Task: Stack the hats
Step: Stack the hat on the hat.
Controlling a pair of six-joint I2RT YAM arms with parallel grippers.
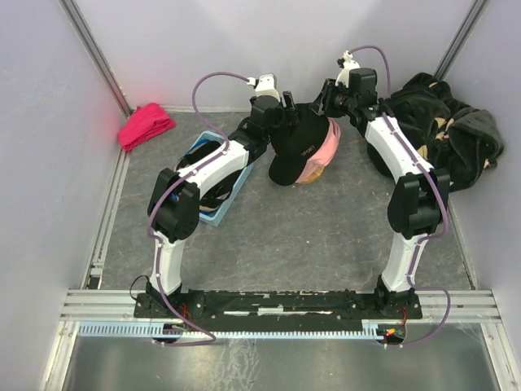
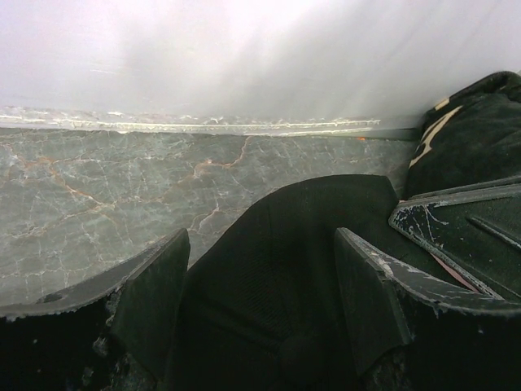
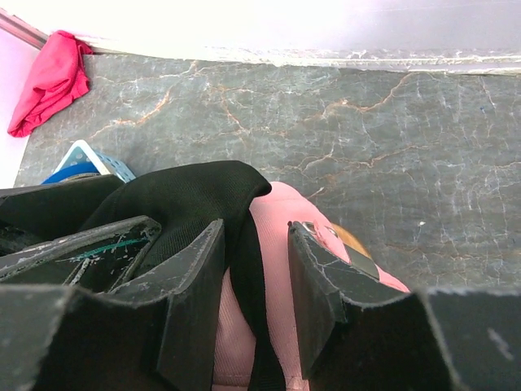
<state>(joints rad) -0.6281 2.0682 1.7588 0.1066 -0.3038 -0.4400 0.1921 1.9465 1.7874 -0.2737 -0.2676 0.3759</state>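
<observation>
A black hat with small white lettering [image 1: 297, 148] lies over a pink hat [image 1: 329, 148], and a tan hat [image 1: 309, 176] peeks out beneath them at the back of the table. My left gripper [image 1: 286, 111] stands open, its fingers [image 2: 155, 301] wide on either side of the black hat's crown [image 2: 309, 212]. My right gripper [image 1: 324, 104] is open too. In the right wrist view the pink hat [image 3: 277, 244] and the black hat's edge [image 3: 195, 195] run between the right gripper's [image 3: 256, 232] parted jaws. The tan hat [image 3: 350, 238] shows behind its right finger.
A blue basket [image 1: 210, 213] sits on the left under my left arm, with something black in it. A red-pink cloth bundle [image 1: 146, 125] lies at the back left corner. A big black plush fabric with beige flowers [image 1: 444, 130] fills the back right.
</observation>
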